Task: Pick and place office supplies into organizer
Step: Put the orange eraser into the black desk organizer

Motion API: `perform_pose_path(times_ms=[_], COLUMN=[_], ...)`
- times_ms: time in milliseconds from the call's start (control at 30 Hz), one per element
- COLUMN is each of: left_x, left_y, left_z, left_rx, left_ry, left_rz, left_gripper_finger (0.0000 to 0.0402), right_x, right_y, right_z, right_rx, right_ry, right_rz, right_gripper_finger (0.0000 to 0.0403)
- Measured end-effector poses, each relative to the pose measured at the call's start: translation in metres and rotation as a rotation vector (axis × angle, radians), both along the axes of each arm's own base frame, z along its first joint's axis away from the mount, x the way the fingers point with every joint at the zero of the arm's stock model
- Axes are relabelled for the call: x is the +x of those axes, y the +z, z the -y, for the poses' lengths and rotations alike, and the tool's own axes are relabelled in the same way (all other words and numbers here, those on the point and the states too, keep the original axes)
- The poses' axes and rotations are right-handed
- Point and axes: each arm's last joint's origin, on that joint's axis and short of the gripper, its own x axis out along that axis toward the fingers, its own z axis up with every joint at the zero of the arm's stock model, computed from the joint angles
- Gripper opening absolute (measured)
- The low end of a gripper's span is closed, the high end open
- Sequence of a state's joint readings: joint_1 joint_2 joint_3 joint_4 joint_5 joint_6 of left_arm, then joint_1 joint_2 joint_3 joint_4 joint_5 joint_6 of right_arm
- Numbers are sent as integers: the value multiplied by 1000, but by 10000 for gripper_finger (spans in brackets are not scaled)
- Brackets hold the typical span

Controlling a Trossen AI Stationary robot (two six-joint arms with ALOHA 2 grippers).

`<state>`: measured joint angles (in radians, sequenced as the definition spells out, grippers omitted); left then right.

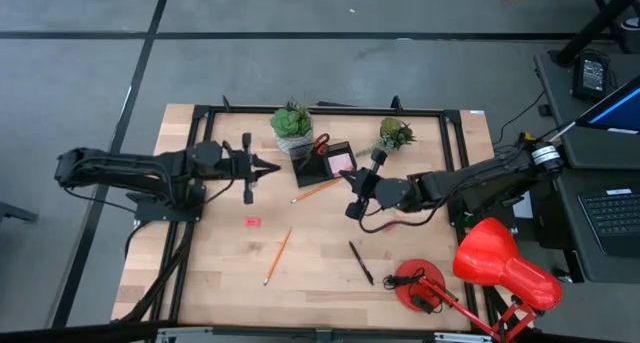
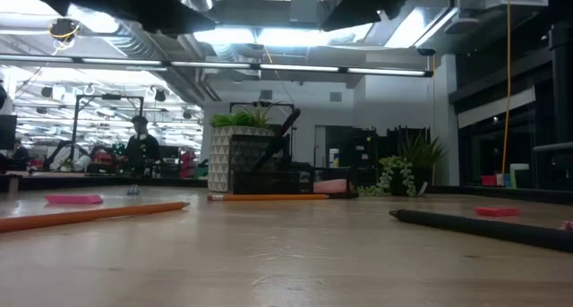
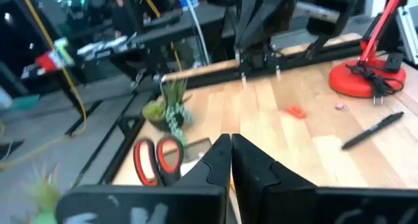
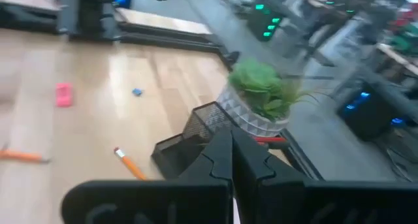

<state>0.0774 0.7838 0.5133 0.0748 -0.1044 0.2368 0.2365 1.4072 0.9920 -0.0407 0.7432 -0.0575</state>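
Closest to me, a black pen [image 1: 361,262] and an orange pencil [image 1: 278,255] lie loose on the table. Further back, both the left gripper [image 1: 272,167] and right gripper [image 1: 349,176] are clenched on nothing beside the organizer [image 1: 322,163]. Scissors [image 3: 157,160] already sit inside. Risk: either arm swinging could bump the plants [image 1: 292,123] flanking it.

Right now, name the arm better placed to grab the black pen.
Right, probably. The right gripper, shut and empty, hangs nearest the black pen; the left gripper sits farther, across the table.
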Motion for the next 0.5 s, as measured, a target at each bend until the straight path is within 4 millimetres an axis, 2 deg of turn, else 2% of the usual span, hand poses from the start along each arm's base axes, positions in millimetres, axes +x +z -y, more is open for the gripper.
perform_pose_path(times_ms=[267,500], left_x=[-3,1], left_y=[-3,-6], left_z=[23,48], left_rx=[-55,-79], left_ry=[-88,-154], left_rz=[-30,-37], left_gripper_finger=[1,1], right_x=[-15,-25], right_y=[10,6], right_z=[20,16], right_rx=[162,318], right_ry=[206,455], right_rz=[-78,-197], right_gripper_finger=[0,0])
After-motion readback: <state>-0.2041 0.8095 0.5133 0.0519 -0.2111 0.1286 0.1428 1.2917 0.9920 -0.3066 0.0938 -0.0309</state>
